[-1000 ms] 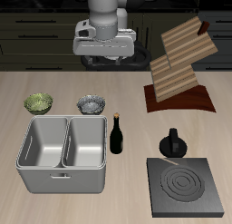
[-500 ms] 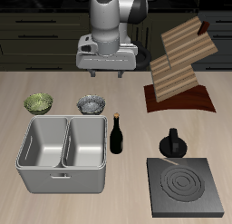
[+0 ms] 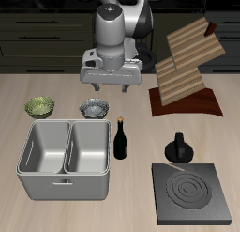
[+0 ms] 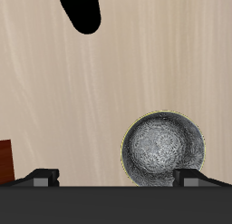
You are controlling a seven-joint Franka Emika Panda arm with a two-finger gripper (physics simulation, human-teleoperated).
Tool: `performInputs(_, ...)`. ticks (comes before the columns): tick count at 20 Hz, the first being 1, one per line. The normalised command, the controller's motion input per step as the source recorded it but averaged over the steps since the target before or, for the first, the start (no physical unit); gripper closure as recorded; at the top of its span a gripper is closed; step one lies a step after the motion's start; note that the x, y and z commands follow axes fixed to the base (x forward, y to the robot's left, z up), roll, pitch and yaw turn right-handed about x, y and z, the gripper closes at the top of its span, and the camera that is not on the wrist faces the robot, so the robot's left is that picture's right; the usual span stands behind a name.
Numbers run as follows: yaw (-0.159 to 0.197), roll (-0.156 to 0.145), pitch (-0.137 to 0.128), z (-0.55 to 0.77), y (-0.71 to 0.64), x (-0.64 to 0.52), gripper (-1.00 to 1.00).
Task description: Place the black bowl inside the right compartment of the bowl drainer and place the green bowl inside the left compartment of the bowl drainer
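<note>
Grey end effector point(image 3: 111, 87) lower — open.

Grey speckled black bowl point(image 3: 94, 108) and green bowl point(image 3: 39, 106) upright behind empty bowl drainer point(image 3: 64, 184)

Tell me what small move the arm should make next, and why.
Probably lower the gripper onto the black bowl, shifting slightly toward it first. The open gripper hangs above and just behind that bowl, which sits on the table behind the bowl drainer; both wells look empty. In the wrist view the bowl lies off-centre between the fingers.
</note>
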Motion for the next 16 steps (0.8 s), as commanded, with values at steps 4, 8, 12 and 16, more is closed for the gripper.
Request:
performInputs(4, -0.022, -0.006, 0.031, -0.32, -0.04, 0.05, -1.00)
performInputs(8, -0.022, -0.005, 0.024, -0.22, 0.00, 0.03, -1.00)
performInputs(12, -0.026, -0.017, 0.029, -0.38, -0.12, -0.01, -1.00)
performInputs(16, -0.002, -0.006, 0.022, -0.25, -0.01, 0.00, -1.00)
